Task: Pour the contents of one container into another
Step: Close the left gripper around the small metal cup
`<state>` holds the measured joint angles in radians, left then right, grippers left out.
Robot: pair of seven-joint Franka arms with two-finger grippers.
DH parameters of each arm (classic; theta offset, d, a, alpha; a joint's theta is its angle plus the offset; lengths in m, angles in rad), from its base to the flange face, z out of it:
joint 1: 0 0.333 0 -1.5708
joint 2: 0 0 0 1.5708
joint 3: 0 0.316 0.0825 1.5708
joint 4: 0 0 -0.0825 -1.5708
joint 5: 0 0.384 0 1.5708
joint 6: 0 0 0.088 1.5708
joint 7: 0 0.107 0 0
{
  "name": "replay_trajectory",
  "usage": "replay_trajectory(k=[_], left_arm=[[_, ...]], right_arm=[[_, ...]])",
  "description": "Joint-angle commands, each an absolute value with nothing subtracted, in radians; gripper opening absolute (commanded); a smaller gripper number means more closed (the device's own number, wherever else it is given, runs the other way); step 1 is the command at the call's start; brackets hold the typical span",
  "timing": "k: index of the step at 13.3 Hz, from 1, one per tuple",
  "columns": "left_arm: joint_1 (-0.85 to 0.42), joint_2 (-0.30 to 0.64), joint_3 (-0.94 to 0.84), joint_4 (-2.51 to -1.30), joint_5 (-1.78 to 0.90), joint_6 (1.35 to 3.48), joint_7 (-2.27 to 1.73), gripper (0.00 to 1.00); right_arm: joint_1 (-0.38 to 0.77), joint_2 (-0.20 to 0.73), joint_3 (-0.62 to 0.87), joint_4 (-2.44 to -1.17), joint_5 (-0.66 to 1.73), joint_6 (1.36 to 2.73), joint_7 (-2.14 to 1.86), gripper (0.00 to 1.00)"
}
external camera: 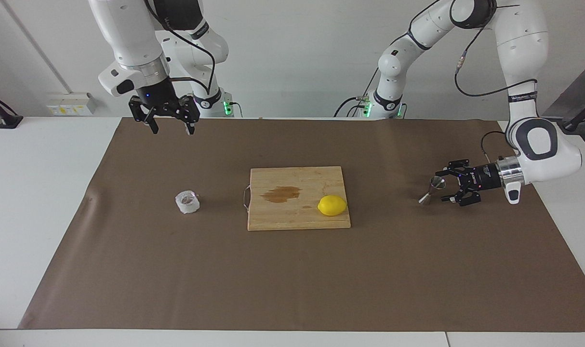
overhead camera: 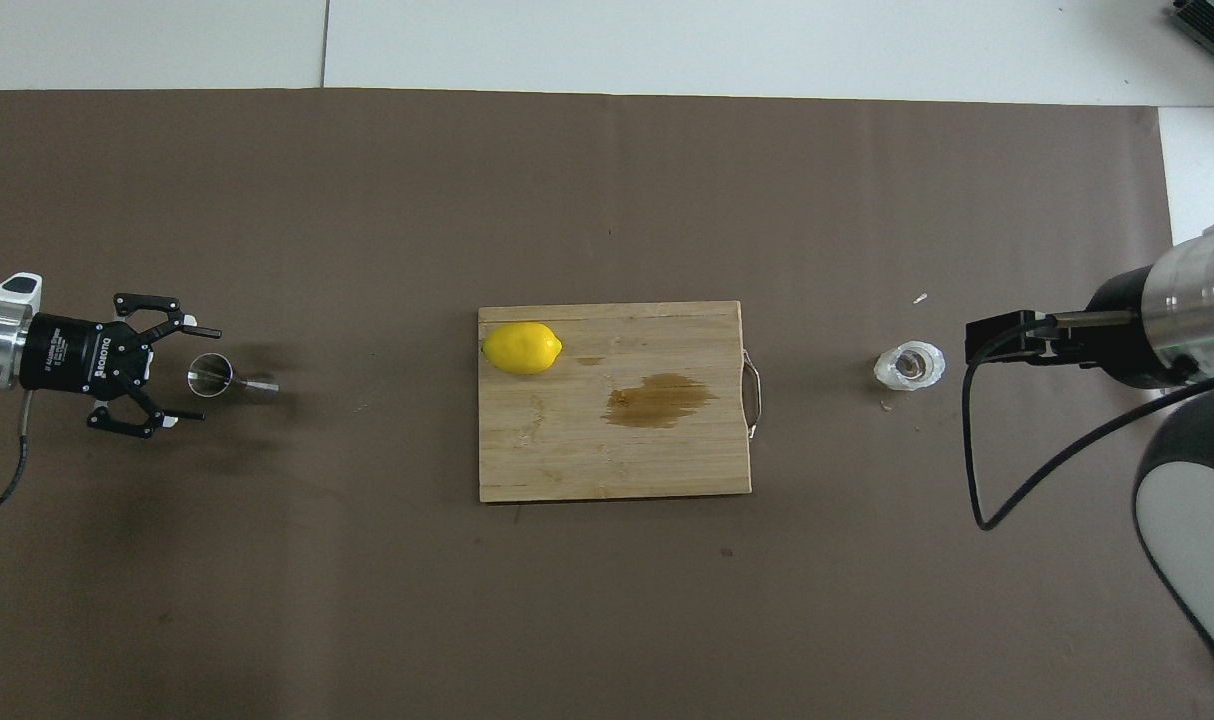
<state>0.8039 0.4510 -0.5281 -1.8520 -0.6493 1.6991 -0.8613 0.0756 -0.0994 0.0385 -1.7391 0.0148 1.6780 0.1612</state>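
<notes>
Cup (external camera: 187,201) sits upright on tabletop beside cutting board (external camera: 297,197), toward right arm's end. Jigger (external camera: 431,190) beside board toward left arm's end, standing upright, just in front of open left gripper (external camera: 458,189). Right gripper (external camera: 169,126) open, raised, waiting. Advice: close on jigger waist squarely, keep level.

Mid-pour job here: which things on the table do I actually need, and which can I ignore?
Needed:
- crinkly white cup, toward the right arm's end
- steel jigger, between the open left gripper's fingers
- right gripper, open, raised, waiting

Ignore:
- lemon
- stained cutting board under it
</notes>
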Motion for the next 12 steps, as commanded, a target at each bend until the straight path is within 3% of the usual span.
replay_trajectory(k=[1, 8, 10, 12], left_arm=[[0.816, 0.448, -0.54, -1.855, -0.664, 1.68, -0.861, 1.0], [0.816, 0.448, -0.541, -1.852, -0.696, 1.66, -0.871, 1.0], [0.816, 0.448, -0.54, -1.853, -0.696, 1.66, -0.873, 0.93], [0.816, 0.448, -0.54, -1.852, -0.696, 1.661, -0.873, 0.93]], right_arm=[[0.064, -0.121, 0.043, -1.761, 0.026, 1.684, 0.16, 1.0], [0.064, -0.121, 0.043, -1.761, 0.026, 1.684, 0.16, 1.0], [0.064, -0.121, 0.043, -1.761, 0.026, 1.684, 0.16, 1.0], [0.064, -0.121, 0.043, -1.761, 0.026, 1.684, 0.16, 1.0]])
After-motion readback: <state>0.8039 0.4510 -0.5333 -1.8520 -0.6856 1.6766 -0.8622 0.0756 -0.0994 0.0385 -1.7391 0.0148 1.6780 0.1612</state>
